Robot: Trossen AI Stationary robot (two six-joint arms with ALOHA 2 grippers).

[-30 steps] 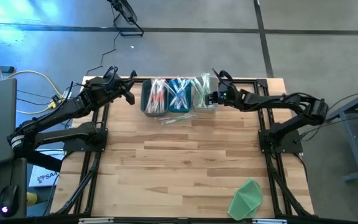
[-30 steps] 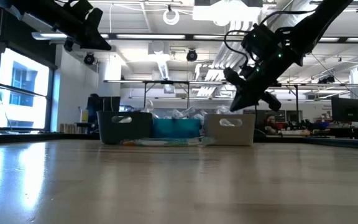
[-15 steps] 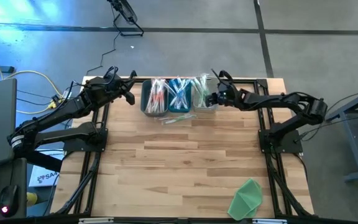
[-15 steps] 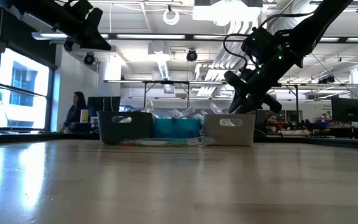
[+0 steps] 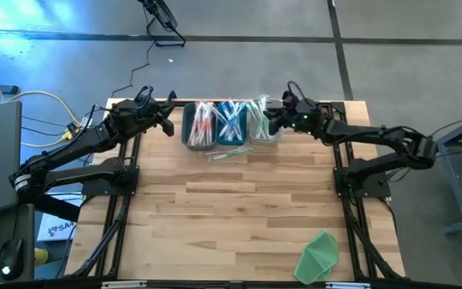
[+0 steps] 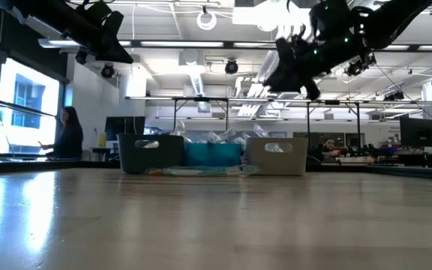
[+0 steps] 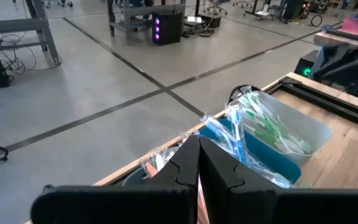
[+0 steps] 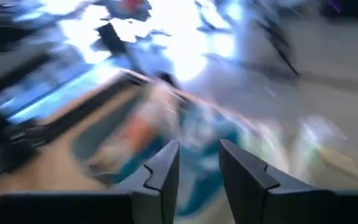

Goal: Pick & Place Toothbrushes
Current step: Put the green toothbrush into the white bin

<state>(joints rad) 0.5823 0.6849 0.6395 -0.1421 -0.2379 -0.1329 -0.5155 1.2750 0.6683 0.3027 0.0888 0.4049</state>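
Right gripper (fingers parted, empty) hangs above toothbrushes; left gripper, fingers pressed together, waits beside them.

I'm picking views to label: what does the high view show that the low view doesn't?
Only the high view: the toothbrushes sorted by colour in the bins, a few lying on the table before them, and a green sheet at the near edge. Only the low view: the room behind, with a person. Both: three bins and the right end effector raised beside them.
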